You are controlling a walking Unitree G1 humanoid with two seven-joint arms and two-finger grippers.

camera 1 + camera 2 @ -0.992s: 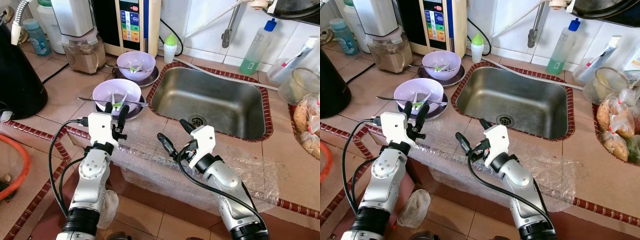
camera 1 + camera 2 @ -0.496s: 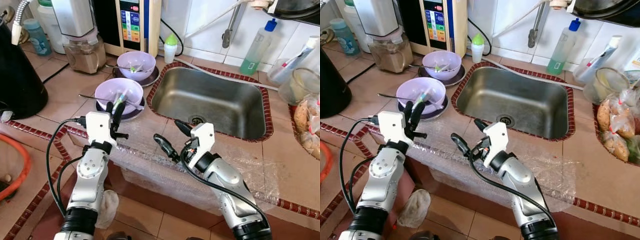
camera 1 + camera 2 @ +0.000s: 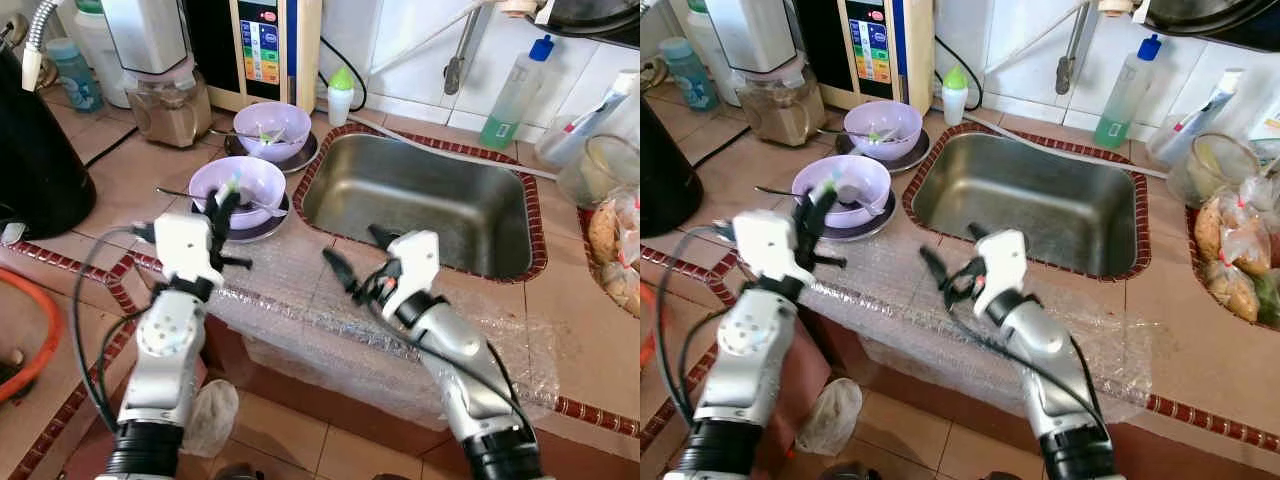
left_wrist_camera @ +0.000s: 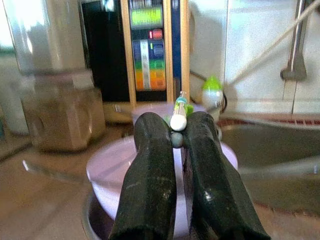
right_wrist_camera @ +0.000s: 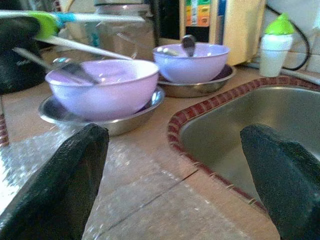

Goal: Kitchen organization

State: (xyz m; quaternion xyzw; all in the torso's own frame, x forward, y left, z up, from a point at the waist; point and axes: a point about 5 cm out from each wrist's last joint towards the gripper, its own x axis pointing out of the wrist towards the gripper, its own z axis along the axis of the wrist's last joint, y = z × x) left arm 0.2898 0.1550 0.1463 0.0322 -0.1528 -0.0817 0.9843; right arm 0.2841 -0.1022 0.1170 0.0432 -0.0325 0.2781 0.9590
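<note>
Fingers (image 4: 152, 170) of our left gripper (image 4: 176, 131) are pinched tight on a slim white and green utensil (image 4: 178, 116), raised just over the near lilac bowl (image 3: 238, 185), wrist cocked upward. That smooth round bowl sits in a shallow steel dish (image 3: 272, 219). Our right gripper (image 3: 352, 265) hovers spread wide and empty above crinkly bubble wrap (image 3: 300, 310), beside the steel sink (image 3: 420, 205).
</note>
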